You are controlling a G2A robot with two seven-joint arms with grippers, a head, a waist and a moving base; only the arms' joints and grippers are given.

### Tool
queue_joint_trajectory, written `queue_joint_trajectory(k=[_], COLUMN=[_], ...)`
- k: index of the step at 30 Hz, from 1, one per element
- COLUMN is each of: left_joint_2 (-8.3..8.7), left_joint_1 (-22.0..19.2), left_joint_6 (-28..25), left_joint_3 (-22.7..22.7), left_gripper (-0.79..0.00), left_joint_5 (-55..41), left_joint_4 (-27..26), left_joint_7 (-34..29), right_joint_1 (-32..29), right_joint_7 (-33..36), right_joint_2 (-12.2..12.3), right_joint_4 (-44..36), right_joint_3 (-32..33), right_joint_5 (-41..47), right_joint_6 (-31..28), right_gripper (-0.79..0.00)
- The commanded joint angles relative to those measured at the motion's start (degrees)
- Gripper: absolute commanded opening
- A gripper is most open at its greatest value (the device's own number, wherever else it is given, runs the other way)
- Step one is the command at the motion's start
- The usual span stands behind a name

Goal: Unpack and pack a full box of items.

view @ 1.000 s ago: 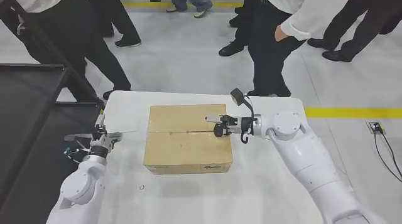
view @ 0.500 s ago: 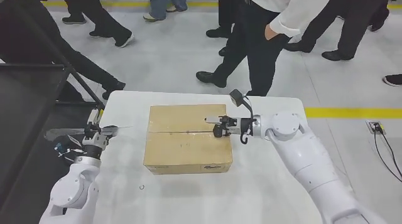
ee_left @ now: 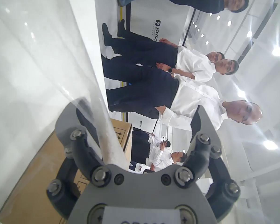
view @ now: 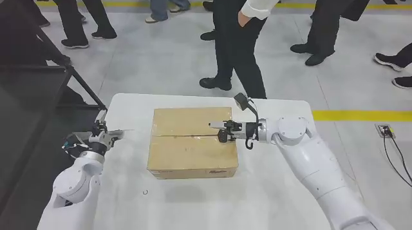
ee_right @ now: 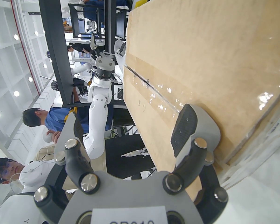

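Cardboard box [view: 192, 141] mid-table [view: 270, 185], flaps closed. Clear tape strip [ee_left: 60, 59] clings to left gripper [ee_left: 140, 108], jaws apart. Right gripper [ee_right: 130, 113] spread wide above box seam. Opening, unpacking and repacking likely all remain.

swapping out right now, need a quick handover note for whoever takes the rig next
Left gripper: fingers open, at the left edge of the table, with a clear film strip lying against one finger.
Right gripper: fingers open, holding nothing, low over the box near its centre seam.
The box sits mid-table, flaps shut, glossy tape along the seam.
Done: nothing unpacked.
Left: open the flaps, unpack, repack.
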Motion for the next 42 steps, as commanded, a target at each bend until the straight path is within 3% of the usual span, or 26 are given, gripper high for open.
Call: queue_joint_trajectory(k=[1,10,15,21,32,37,42], left_joint_2=[0.02,0.12,0.41,0.95,1.46,1.37,1.15], left_joint_1=[-1.7,-7.5,-7.7,-4.2,2.1,3.1,0.9], left_joint_6=[0.5,1.1,1.6,3.2,3.5,3.4,4.8], left_joint_3=[0.1,0.6,0.6,0.6,1.0,0.2,1.0], left_gripper=[0.0,0.0,0.0,0.0,0.0,0.0,0.0], left_joint_5=[-0.1,-0.6,0.0,1.3,5.1,2.3,1.2], left_joint_4=[2.9,13.2,15.5,13.7,5.4,2.7,4.3], left_joint_7=[-0.6,-3.3,-6.5,-11.7,-12.2,-11.2,-10.0], right_joint_1=[-0.1,-0.8,-1.1,-0.8,0.2,0.2,-0.1], right_joint_7=[-0.1,-0.2,-0.3,-0.1,0.5,0.5,0.4], right_joint_2=[0.1,0.4,0.4,0.3,0.0,-0.1,0.0], right_joint_4=[-0.3,-1.5,-1.8,-1.3,-0.1,0.0,0.0], right_joint_3=[0.1,0.3,0.3,0.1,-0.7,-0.8,-0.7], right_joint_5=[-0.2,-0.6,-0.6,-0.3,-0.1,-0.1,0.0], right_joint_6=[0.1,0.8,0.9,0.7,0.0,-0.4,-0.6], right_gripper=[0.0,0.0,0.0,0.0,0.0,0.0,0.0])
